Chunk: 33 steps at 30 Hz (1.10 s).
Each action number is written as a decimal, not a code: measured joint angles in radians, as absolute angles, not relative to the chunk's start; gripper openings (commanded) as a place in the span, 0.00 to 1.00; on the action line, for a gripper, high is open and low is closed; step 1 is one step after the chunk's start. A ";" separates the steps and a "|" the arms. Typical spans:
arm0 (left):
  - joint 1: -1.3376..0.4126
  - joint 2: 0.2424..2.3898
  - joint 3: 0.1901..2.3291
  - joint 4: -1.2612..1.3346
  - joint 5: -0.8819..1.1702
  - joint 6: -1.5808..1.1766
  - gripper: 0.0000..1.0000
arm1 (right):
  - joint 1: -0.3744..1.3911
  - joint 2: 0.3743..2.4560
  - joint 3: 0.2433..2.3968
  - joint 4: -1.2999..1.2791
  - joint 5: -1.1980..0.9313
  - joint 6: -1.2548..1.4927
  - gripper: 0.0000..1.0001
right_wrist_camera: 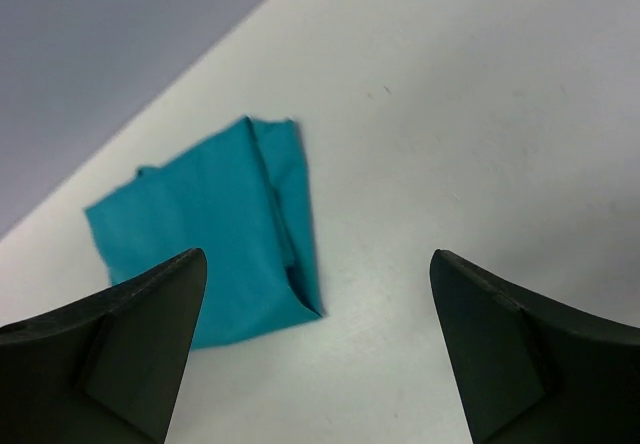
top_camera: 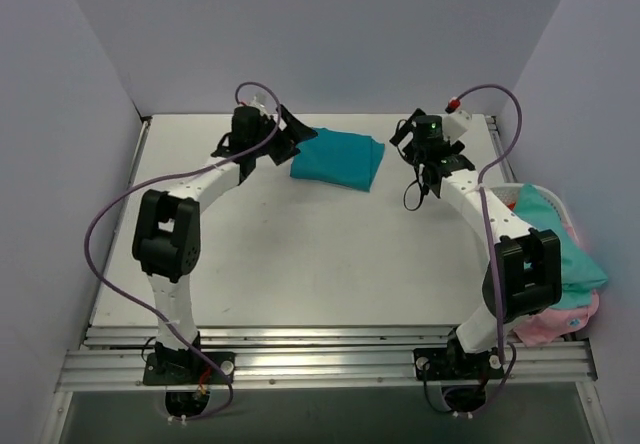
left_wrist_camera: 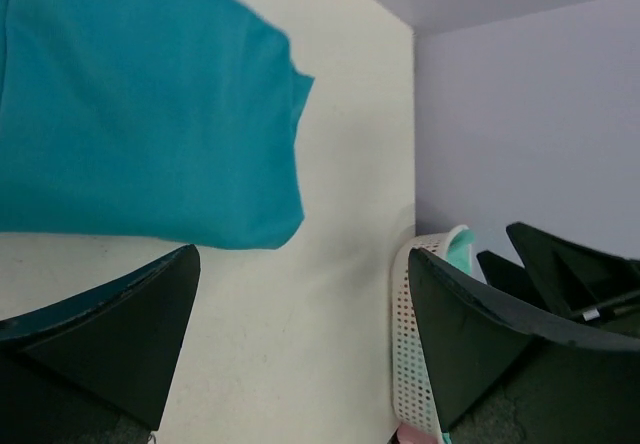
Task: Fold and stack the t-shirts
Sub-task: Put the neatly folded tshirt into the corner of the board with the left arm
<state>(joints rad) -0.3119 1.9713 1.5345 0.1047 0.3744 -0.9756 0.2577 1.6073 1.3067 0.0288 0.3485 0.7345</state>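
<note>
A deep teal t-shirt (top_camera: 338, 158) lies folded into a neat rectangle at the back middle of the table. My left gripper (top_camera: 292, 136) hovers at its left edge, open, with nothing between the fingers. In the left wrist view the shirt (left_wrist_camera: 140, 104) fills the upper left, beyond the spread jaws of the left gripper (left_wrist_camera: 300, 334). My right gripper (top_camera: 425, 154) stands to the right of the shirt, apart from it, also open and empty. The right wrist view shows the folded shirt (right_wrist_camera: 210, 234) ahead and to the left of the right gripper (right_wrist_camera: 315, 344).
A white lattice basket (top_camera: 545, 199) stands at the table's right edge, holding a paler aqua shirt (top_camera: 565, 259) and a pink one (top_camera: 560, 326) that spill over its rim. The basket (left_wrist_camera: 415, 344) also shows in the left wrist view. Lilac walls close in the table.
</note>
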 measured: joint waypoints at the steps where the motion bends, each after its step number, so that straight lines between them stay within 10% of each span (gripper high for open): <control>1: -0.334 2.007 1.533 0.104 0.358 -0.992 0.95 | 0.257 1.604 1.262 0.033 0.344 0.736 0.89; 20: -0.476 2.228 1.549 0.060 -0.022 -1.333 0.99 | 0.255 1.150 0.956 0.027 0.334 0.754 0.89; 24: -0.483 2.297 1.650 0.039 -0.057 -1.383 0.15 | 0.254 1.136 0.926 0.025 0.334 0.755 0.89; 33: -0.460 2.426 1.813 -0.034 -0.039 -1.379 0.02 | 0.242 1.131 0.910 0.019 0.334 0.755 0.89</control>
